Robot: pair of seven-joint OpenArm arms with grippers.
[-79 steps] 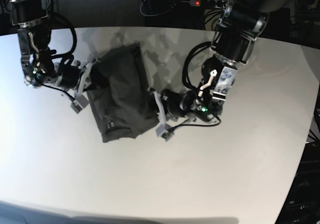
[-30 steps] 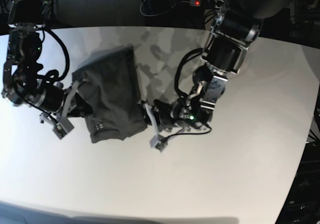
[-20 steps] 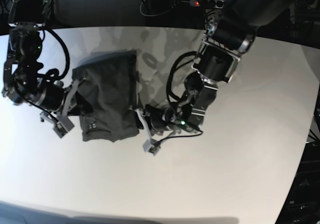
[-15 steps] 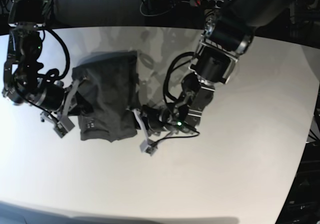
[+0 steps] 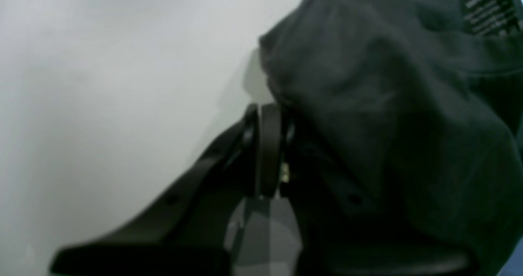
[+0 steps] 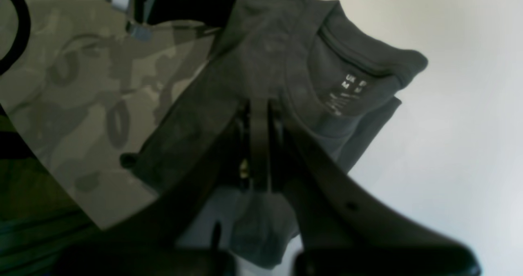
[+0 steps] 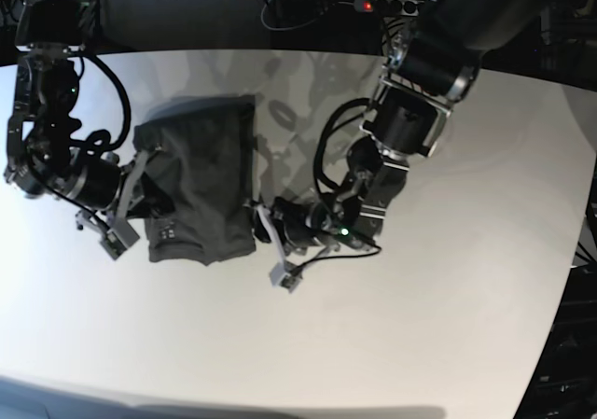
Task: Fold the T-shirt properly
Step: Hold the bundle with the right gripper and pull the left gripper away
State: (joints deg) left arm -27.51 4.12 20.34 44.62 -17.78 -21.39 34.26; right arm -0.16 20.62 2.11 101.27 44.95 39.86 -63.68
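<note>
The T-shirt (image 7: 198, 193) lies as a folded dark grey bundle on the white counter (image 7: 373, 344), toward the far left part of it in the base view, between the two tools. The right tool (image 7: 140, 190) hovers above the shirt's edge on that view's left, and the left tool (image 7: 259, 221) meets the opposite edge near the shirt's near corner. In the left wrist view the left tool (image 5: 267, 145) has its jaws pressed together, with the fabric (image 5: 388, 125) bunched against and over them, so it is closed on the shirt's edge. In the right wrist view the right tool (image 6: 257, 145) is likewise closed tight, with the cloth (image 6: 265, 63) lying below its tips. Both arms reach over the counter, the left tool lower than the right, their forearms lying nearly level and pointing inward at the shirt; the left arm bends down sharply from a raised elbow. A neck label (image 6: 347, 94) printed in small pale characters shows inside the collar, but the writing is too blurred to read.
</note>
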